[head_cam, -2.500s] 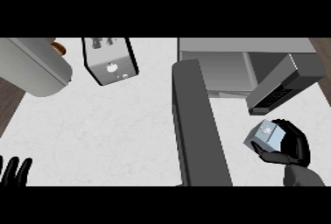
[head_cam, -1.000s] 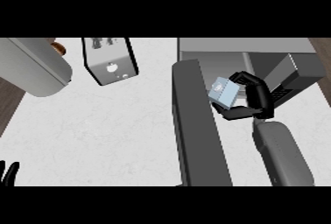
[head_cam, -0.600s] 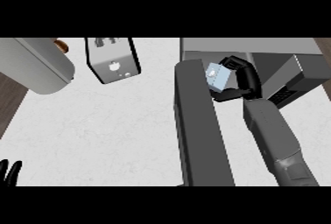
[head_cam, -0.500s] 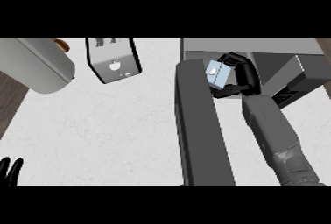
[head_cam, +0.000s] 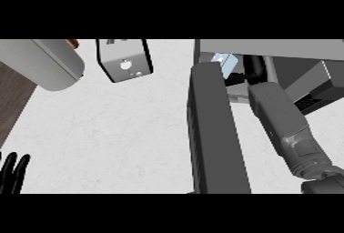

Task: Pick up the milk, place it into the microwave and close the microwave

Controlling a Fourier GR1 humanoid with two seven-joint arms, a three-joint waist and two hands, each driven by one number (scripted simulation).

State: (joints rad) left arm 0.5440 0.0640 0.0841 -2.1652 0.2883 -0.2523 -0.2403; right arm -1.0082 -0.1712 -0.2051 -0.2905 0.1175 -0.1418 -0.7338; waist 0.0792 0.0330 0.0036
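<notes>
The milk [head_cam: 225,62], a small pale blue and white carton, is inside the open microwave [head_cam: 295,50] near its left side. My right hand [head_cam: 253,69] reaches deep into the cavity and stays curled round the carton, with dark fingers showing below and to the right of it. The grey forearm [head_cam: 285,123] runs up from the lower right. The microwave's dark door [head_cam: 215,132] stands open, swung out toward me just left of that forearm. My left hand [head_cam: 13,173] rests open at the lower left edge, fingers up.
A silver toaster [head_cam: 124,59] stands at the back of the white counter [head_cam: 114,136]. A large pale grey rounded appliance [head_cam: 43,63] lies at the back left. The counter's left edge borders a dark wooden floor [head_cam: 12,100].
My right hand has carried the milk from in front of the microwave up and leftward into the cavity, and the forearm has stretched further in. The left hand has hardly moved.
</notes>
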